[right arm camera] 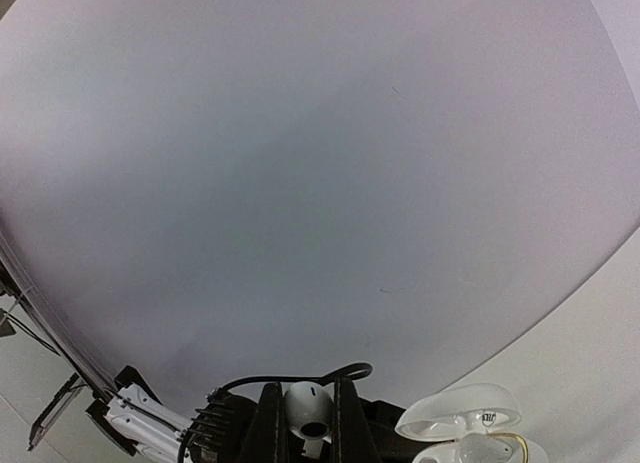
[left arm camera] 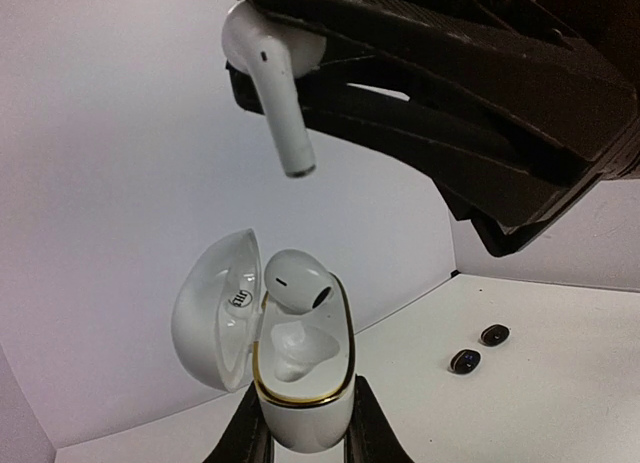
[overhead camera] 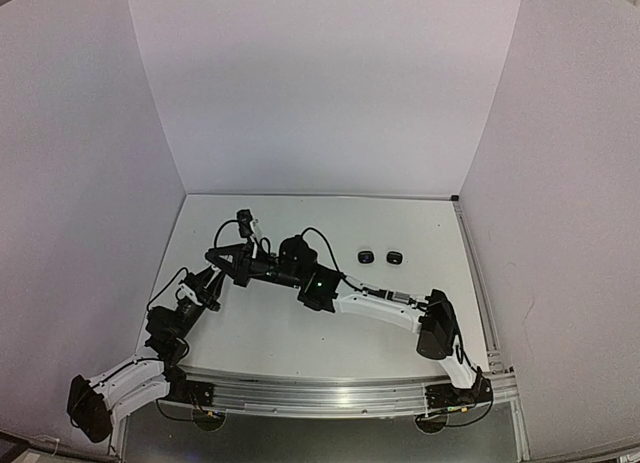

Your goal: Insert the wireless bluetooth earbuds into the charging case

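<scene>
— How much of the charging case (left arm camera: 300, 383) shows at the left wrist?
— Its base ends just above the bottom edge, but the left claw's (left arm camera: 305, 428) fingers (left arm camera: 245, 438) beside it run off.
— The seated earbud (left arm camera: 297, 280)?
— Its stem is hidden down in the case.
— And the white earbud (left arm camera: 275, 73) overhead?
— Its head is partly tucked behind the right claw (right arm camera: 307, 423). At the right wrist its stem and the lower case are cut by the bottom edge.
— The two dark things (left arm camera: 463, 361) on the desk (left arm camera: 560, 403)?
— Too small to tell case from bud. From above, the case and white buds are lost among the arms (overhead camera: 370, 305).
</scene>
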You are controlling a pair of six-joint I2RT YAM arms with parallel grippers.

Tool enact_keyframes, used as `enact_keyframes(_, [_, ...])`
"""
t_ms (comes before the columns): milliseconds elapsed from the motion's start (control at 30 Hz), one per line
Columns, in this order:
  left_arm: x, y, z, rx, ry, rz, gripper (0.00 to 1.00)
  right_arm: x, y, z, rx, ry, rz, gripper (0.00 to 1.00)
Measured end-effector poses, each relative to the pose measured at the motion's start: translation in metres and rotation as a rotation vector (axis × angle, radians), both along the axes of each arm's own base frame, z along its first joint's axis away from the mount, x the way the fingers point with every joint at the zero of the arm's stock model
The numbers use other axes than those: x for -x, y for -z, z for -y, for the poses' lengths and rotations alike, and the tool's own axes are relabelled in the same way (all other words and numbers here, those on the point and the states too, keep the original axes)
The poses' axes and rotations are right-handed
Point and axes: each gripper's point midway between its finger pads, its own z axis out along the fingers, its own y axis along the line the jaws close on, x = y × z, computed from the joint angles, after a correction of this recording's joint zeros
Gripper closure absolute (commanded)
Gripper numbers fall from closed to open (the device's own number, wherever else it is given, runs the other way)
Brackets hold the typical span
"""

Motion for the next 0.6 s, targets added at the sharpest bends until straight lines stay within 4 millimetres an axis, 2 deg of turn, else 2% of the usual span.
enact_keyframes(600, [-0.001,0.000,0.000,0.035,0.015,-0.025,1.00,-0.003,0.031,-0.006,-0.042,0.019,0.039,1.00])
